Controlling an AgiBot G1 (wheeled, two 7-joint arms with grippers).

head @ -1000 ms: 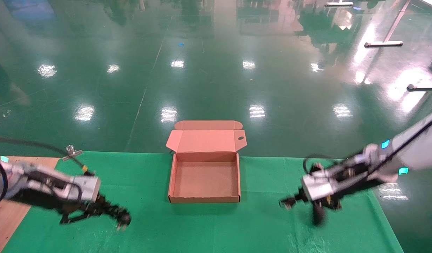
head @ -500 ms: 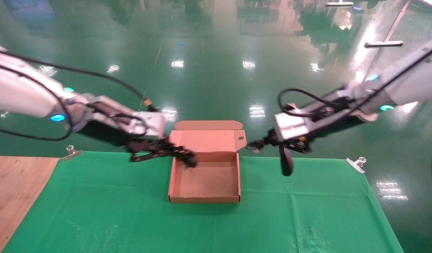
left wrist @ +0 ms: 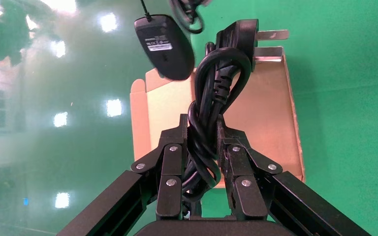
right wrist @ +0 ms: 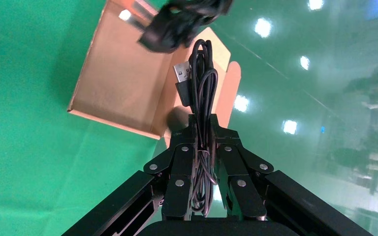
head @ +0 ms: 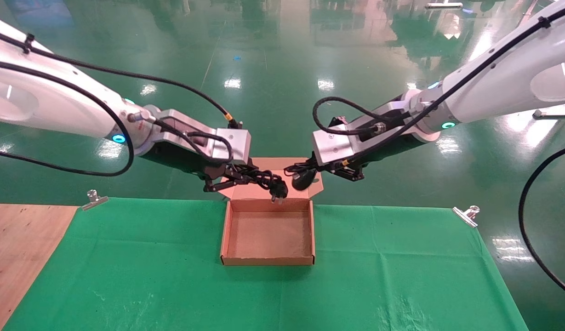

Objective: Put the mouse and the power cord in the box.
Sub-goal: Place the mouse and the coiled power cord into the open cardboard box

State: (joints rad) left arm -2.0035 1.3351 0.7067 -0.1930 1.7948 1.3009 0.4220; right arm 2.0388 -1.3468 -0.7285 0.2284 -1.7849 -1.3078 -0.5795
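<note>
I am holding both items in the air, neither yet in the box (head: 267, 261), whose tray is lying empty below and in front of my grippers. My left gripper (left wrist: 200, 147) is clamping the power cord (left wrist: 211, 105), its plug hanging past my fingertips over the tray's far edge. My right gripper (right wrist: 201, 142) is pinching the mouse's thin cable bundle (right wrist: 202, 88), and the mouse (head: 302, 179) is dangling beneath it against the raised lid. Lowering and releasing are what is left, I judge.
</note>
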